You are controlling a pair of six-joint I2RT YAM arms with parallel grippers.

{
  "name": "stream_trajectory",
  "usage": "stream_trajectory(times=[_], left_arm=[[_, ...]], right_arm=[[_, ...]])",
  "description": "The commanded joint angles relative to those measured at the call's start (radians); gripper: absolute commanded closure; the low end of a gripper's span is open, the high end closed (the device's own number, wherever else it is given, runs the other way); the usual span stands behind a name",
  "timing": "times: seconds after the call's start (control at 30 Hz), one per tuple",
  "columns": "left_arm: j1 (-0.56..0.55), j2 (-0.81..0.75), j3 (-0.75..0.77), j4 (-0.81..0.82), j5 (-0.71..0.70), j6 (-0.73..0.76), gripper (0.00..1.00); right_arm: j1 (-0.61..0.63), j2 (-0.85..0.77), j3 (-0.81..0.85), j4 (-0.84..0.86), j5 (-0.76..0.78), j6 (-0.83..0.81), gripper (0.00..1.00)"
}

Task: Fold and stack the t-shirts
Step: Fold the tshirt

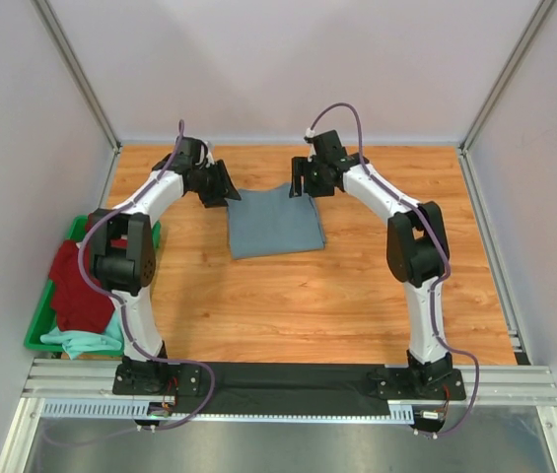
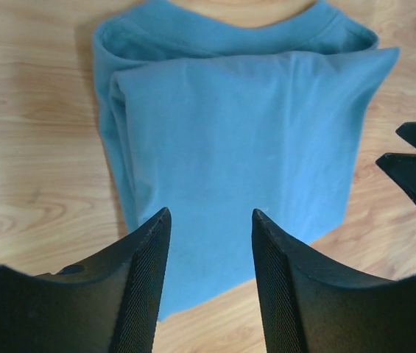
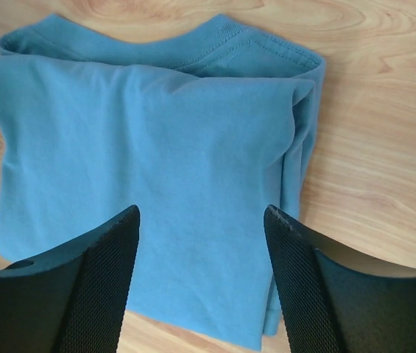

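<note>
The left pincer (image 1: 221, 185) is standing open, its two black fingers (image 2: 145, 257) spread with nothing between them, and through the gap the folded grey-blue shirt (image 1: 273, 222) is showing flat on the wood. Seen from above, that shirt is lying at about 4 o'clock from this pincer, whose tips are sitting over the shirt's far left corner. The right pincer (image 1: 301, 180) is also gaping open and gripping nothing, and the same shirt is lying at about 7 o'clock from it, with the tips over the far right corner. Whether either pincer is brushing the cloth I cannot tell. The shirt is resting as a neat rectangle, its collar edge turned toward 12 o'clock, on the far middle of the table (image 1: 357, 286), between the two arms. Well apart, at about 8 o'clock from the folded shirt, the green bin (image 1: 34, 330) is sitting at the table's left edge, holding the crumpled red shirt (image 1: 76, 281) with the mint shirt (image 1: 86, 342) bunched just beside it at 6 o'clock.
</note>
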Motion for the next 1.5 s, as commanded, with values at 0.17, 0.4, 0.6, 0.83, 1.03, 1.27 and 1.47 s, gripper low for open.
stream_trajectory(times=[0.17, 0.4, 0.6, 0.83, 1.03, 1.27, 1.47], left_arm=[[0.020, 0.130, 0.121, 0.057, -0.040, 0.117, 0.48], [0.043, 0.199, 0.160, 0.071, -0.051, 0.086, 0.49], [0.050, 0.237, 0.180, 0.094, -0.026, 0.072, 0.50], [0.060, 0.267, 0.203, 0.105, 0.000, 0.043, 0.55], [0.067, 0.302, 0.255, 0.080, 0.017, 0.031, 0.84], [0.086, 0.258, 0.255, 0.051, -0.017, 0.028, 1.00], [0.098, 0.244, 0.317, -0.010, -0.072, 0.045, 1.00]], right_arm=[[-0.066, 0.107, 0.026, 0.141, -0.099, -0.104, 0.39], [-0.094, 0.185, 0.079, 0.173, -0.106, -0.109, 0.42], [-0.098, 0.215, 0.107, 0.210, -0.116, -0.106, 0.43], [-0.105, 0.264, 0.191, 0.190, -0.115, -0.092, 0.48], [-0.111, 0.276, 0.227, 0.178, -0.100, -0.101, 0.66], [-0.118, 0.227, 0.265, 0.129, -0.054, -0.132, 0.91], [-0.120, 0.161, 0.221, 0.152, -0.024, -0.158, 0.97]])
